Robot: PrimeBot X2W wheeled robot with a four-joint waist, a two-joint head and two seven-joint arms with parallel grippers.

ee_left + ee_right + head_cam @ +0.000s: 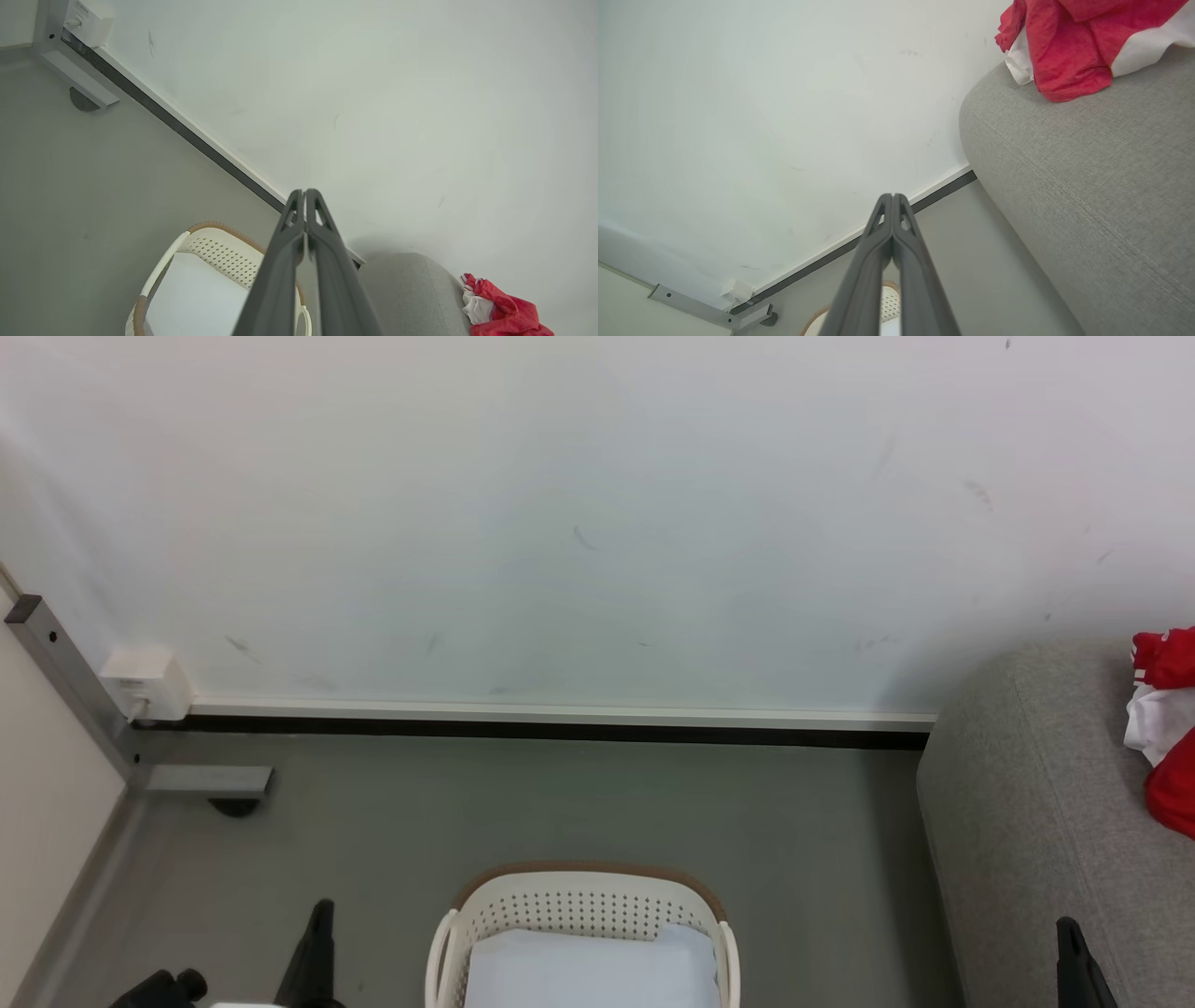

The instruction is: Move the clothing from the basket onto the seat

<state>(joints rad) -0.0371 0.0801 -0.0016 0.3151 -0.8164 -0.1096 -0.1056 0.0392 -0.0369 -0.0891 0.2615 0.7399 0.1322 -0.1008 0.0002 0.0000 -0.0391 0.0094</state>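
Two hands, left hand (304,192) and right hand (893,196), held their fingers together, empty. Clothing (1064,46) lay on the seat (1027,821); the basket (579,905), holding a pale cloth (593,971), stood apart on the floor (560,803).

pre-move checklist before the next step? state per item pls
1. Clothing on the seat: ok, it lies bunched on the sofa's top near the rounded end.
2. Basket free of red fabric: ok in the part seen; a pale cloth lies in it, and its near end is cut off by the frame.
3. Left gripper empty: ok, fingers together, nothing between them.
4. Right gripper empty: ok, fingers together, clear of the seat.
5. Whole garment resting on the seat: cannot tell, the frame edge cuts it off.
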